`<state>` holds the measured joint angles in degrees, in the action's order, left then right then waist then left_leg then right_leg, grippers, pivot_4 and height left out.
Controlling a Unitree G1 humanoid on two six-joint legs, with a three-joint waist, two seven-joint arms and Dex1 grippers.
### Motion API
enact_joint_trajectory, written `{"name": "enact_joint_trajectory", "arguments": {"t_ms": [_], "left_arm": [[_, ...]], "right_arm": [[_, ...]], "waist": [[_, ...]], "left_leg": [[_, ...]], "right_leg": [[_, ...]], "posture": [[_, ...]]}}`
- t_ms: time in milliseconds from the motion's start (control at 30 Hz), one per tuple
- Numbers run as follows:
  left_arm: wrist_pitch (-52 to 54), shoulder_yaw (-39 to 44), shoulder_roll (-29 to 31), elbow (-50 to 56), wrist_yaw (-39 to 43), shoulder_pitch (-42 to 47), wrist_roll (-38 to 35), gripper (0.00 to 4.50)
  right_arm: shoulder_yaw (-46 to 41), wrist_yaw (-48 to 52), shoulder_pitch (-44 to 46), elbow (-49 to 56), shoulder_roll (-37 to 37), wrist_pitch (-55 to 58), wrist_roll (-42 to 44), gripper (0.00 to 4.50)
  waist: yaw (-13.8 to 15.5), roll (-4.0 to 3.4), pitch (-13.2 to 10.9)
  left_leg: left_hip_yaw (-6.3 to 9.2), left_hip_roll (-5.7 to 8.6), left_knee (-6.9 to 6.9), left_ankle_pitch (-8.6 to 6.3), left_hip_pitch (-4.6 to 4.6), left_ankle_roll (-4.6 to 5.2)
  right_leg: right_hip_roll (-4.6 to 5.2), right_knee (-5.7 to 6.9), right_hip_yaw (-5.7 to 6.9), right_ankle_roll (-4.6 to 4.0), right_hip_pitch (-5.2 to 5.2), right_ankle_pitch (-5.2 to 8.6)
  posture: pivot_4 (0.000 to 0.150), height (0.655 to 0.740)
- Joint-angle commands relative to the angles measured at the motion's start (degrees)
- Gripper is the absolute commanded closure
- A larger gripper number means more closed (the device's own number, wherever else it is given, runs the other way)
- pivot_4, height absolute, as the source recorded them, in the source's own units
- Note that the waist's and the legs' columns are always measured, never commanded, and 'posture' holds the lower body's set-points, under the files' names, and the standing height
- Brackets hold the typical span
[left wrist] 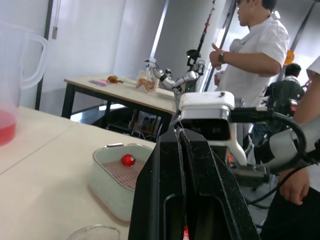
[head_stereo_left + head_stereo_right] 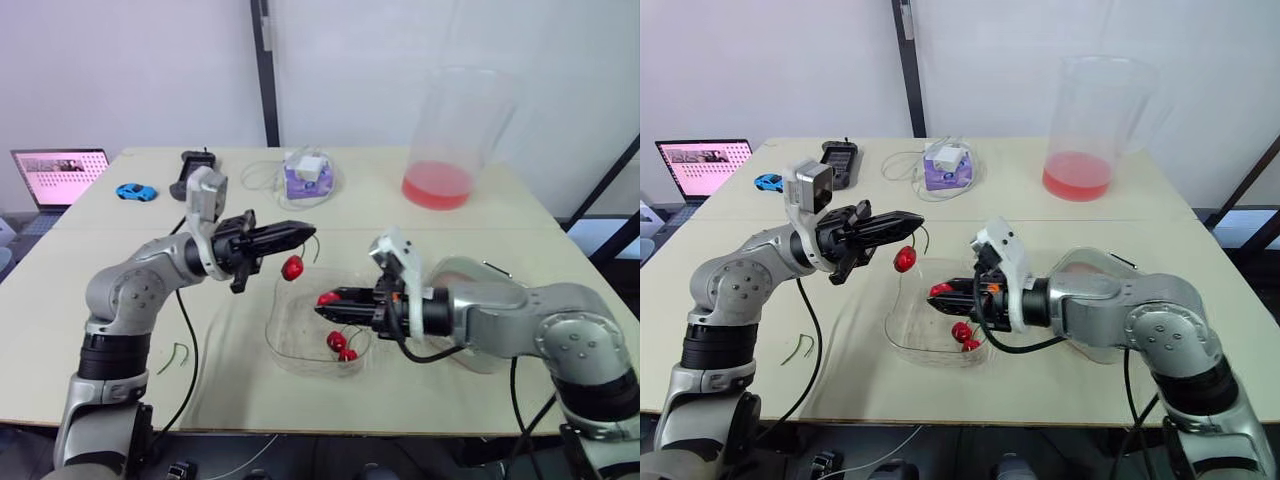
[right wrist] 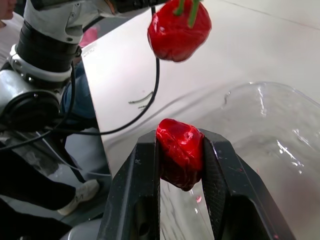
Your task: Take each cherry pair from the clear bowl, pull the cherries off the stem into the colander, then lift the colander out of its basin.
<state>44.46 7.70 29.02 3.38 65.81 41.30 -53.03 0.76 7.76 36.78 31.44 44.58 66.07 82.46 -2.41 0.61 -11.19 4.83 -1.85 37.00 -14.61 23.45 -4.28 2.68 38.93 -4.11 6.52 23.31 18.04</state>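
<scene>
1 cherry (image 3: pixel 180 156) is clamped in the right gripper (image 2: pixel 326 303); the stem (image 3: pixel 190 11), apparently pinched by the left gripper (image 2: pixel 300 232), should be held steady until release over the colander (image 1: pixel 107 190).

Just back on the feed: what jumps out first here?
The left pincer holds a stem with one red cherry dangling over the clear bowl's left edge. The right pincer is shut on a second cherry above the bowl. A tall pitcher of red liquid stands far right.
</scene>
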Motion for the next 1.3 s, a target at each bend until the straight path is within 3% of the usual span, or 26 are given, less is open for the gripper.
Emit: {"name": "enact_joint_trajectory", "arguments": {"t_ms": [33, 167, 300, 400, 533, 633, 800, 867, 1000, 1100, 1300], "left_arm": [[-1.5, 0.6, 0.3, 0.8, 0.1, 0.6, 0.2, 4.50], [-2.9, -0.2, -0.7, 0.6, -0.4, 0.7, 1.5, 4.50], [-3.5, -0.5, -1.4, 0.7, -0.7, 0.4, 2.2, 4.50], [-4.0, -1.0, -1.1, 0.7, 0.0, -0.3, 3.2, 4.50], [-4.0, -1.4, -1.2, 0.9, 0.0, -0.4, 3.6, 4.50], [-3.4, -1.4, -1.2, 0.9, -0.1, -0.5, 3.3, 4.50], [-2.9, -1.4, -1.4, 1.7, -0.5, -1.2, 2.7, 4.50], [-3.1, -1.4, -1.5, 1.4, -0.6, -1.1, 2.9, 4.50], [-3.6, -0.9, -2.1, -0.1, -0.7, 0.0, 2.9, 4.50], [-3.7, -1.0, -2.7, -0.9, -0.9, 1.1, 3.1, 4.50], [-5.1, -2.1, -3.6, -3.6, 0.1, 3.7, 4.6, 4.50]], "right_arm": [[-6.6, 5.0, -0.2, -1.6, 7.5, -0.2, -3.1, 3.36], [-8.7, 15.1, -5.1, -4.8, 20.2, -2.6, -15.4, 3.36], [-8.8, 27.4, -15.6, -9.0, 32.0, -10.8, -30.5, 3.36], [-9.3, 33.1, -22.2, -12.3, 35.3, -16.5, -38.4, 3.36], [-9.1, 36.3, -24.7, -13.5, 35.0, -19.2, -43.7, 3.36], [-9.8, 37.7, -23.2, -13.7, 35.0, -18.0, -45.0, 2.46], [-12.8, 40.5, -21.7, -12.8, 36.0, -15.1, -45.2, 0.04], [-15.0, 41.5, -20.5, -12.4, 36.0, -12.1, -43.4, 0.04], [-18.4, 40.5, -11.5, -10.6, 31.5, -4.9, -33.8, 0.04], [-17.4, 34.9, -3.2, -7.1, 21.3, -1.5, -24.8, 0.04], [-10.0, 19.7, 4.7, -2.9, -0.4, 0.1, -21.3, 0.04]], "waist": [[0.1, 0.00, 0.0], [0.4, 0.01, 0.0], [0.4, 0.00, 0.0], [0.0, 0.00, 0.0], [-0.1, -0.04, 0.0], [0.0, -0.04, 0.0], [0.2, -0.04, 0.0], [0.2, -0.04, 0.0], [-0.1, -0.06, 0.0], [-0.2, -0.02, 0.0], [0.1, -0.01, 0.0]], "left_leg": [[0.00, 0.00, 0.00, 0.00, 0.00, 0.00], [-0.02, 0.00, -0.02, -0.03, 0.01, 0.05], [-0.05, 0.00, -0.01, -0.11, 0.02, 0.20], [-0.08, 0.00, 0.00, -0.15, 0.02, 0.26], [-0.11, -0.01, 0.00, -0.15, -0.03, 0.26], [-0.10, -0.01, 0.00, -0.14, -0.02, 0.25], [-0.10, 0.00, 0.02, -0.14, -0.02, 0.25], [-0.10, 0.00, 0.01, -0.14, -0.02, 0.25], [-0.10, 0.00, 0.01, -0.14, -0.03, 0.25], [-0.08, -0.04, 0.01, -0.14, -0.07, 0.25], [-0.04, 0.00, 0.04, -0.12, 0.01, 0.21]], "right_leg": [[0.00, -0.03, 0.00, 0.00, -0.01, 0.00], [-0.01, -0.19, 0.01, 0.00, -0.05, 0.00], [-0.02, -0.37, -0.01, 0.02, -0.11, -0.01], [-0.02, -0.41, -0.02, 0.02, -0.12, -0.01], [-0.02, -0.38, -0.07, 0.02, -0.12, -0.02], [-0.01, -0.38, -0.06, 0.03, -0.14, -0.02], [0.00, -0.40, -0.05, 0.03, -0.17, -0.02], [0.00, -0.40, -0.05, 0.03, -0.17, -0.02], [0.00, -0.40, -0.06, 0.03, -0.18, -0.02], [-0.05, -0.38, -0.04, 0.02, -0.20, -0.03], [0.02, -0.38, -0.01, 0.03, -0.19, -0.03]], "posture": [[0.150, 0.7332], [0.150, 0.7332], [0.150, 0.7332], [0.150, 0.7332], [0.150, 0.7332], [0.150, 0.7332], [0.150, 0.7332], [0.150, 0.7332], [0.150, 0.7332], [0.150, 0.7332], [0.150, 0.7332]]}}
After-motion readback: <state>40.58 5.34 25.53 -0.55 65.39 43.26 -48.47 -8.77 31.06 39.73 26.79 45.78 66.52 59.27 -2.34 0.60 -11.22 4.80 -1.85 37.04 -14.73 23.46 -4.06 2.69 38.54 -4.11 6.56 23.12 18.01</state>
